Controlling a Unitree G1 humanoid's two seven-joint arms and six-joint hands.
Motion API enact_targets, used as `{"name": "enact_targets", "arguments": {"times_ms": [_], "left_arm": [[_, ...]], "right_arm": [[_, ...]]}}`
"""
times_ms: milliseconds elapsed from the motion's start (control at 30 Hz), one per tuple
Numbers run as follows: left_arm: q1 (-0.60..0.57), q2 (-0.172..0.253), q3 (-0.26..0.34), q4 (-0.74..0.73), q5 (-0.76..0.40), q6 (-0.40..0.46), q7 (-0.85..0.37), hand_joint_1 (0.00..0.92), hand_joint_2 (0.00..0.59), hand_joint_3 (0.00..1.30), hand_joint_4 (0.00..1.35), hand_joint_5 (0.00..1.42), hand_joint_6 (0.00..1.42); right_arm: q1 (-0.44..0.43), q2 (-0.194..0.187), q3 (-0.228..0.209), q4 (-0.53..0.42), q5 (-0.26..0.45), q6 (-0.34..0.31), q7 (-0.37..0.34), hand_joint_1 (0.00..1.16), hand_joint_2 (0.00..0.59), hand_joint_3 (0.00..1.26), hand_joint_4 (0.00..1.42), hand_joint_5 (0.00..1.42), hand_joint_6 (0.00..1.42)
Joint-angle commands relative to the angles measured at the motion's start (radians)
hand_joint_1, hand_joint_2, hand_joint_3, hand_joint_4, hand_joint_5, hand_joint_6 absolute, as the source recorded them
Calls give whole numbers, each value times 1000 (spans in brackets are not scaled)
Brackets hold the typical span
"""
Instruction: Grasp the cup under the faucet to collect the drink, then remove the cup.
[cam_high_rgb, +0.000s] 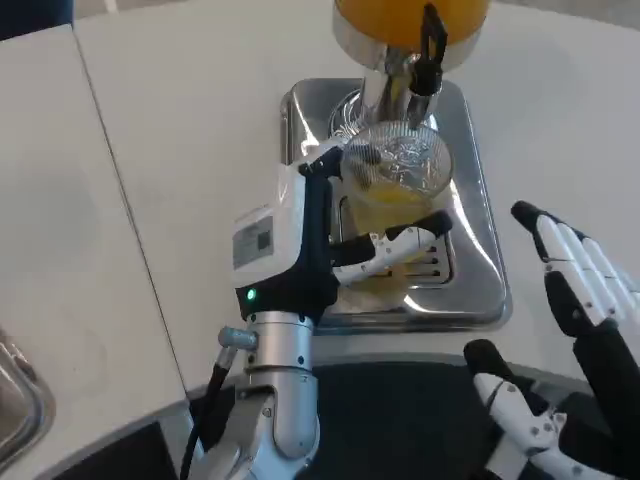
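We locate one clear plastic cup (402, 178) held upright above the drip tray (478, 262), directly beneath the black faucet (432, 48) of the dispenser, and we judge this placement deliberate: the open mouth sits under the outlet so that any flow lands inside the cup. Yellow liquid shows in the lower part of the cup, so we assess the collecting step as under way or complete; no running stream is discernible. Our left hand (330, 235) holds the cup from its left side, with fingers (395, 247) wrapped across the front of the wall and the thumb side at the rim; we read this side grip as keeping the mouth unobstructed and the cup steady under the outlet, ready for moving away. Our right hand (575, 300) hangs over the table (180, 150) to the right of the tray, fingers spread wide and holding nothing, well apart from the cup; we judge it to be on standby. The tray is a single shallow steel basin with one slotted grate (432, 268) to catch spills. One dispenser tank (385, 15) of orange drink stands above on a chrome column (383, 92).
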Motion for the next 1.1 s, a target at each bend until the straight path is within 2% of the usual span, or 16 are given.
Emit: {"name": "enact_targets", "arguments": {"times_ms": [33, 400, 700, 800, 1100], "left_arm": [[14, 16, -1, -38, 13, -39, 24, 599, 16, 1158, 1289, 1424, 1424], [30, 127, 8, -52, 53, -65, 35, 663, 0, 1147, 1275, 1424, 1424], [41, 173, 19, -55, 54, -66, 25, 669, 0, 1147, 1275, 1424, 1424], [44, 189, 30, -59, 44, -76, 19, 681, 0, 1147, 1275, 1424, 1424], [90, 279, 93, -123, 0, -124, -42, 686, 0, 1147, 1275, 1424, 1424]], "right_arm": [[0, 4, 4, -5, -1, 13, 7, 299, 454, 0, 0, 18, 55], [4, -1, 10, -3, 13, 11, 8, 303, 456, 0, 0, 26, 74], [-15, 0, 29, 7, 7, 13, 9, 310, 463, 0, 0, 37, 89], [-15, 0, 37, 10, 3, 14, 7, 311, 463, 0, 0, 38, 90], [-22, -4, 45, 25, -3, 10, -1, 314, 463, 0, 0, 38, 105]]}}
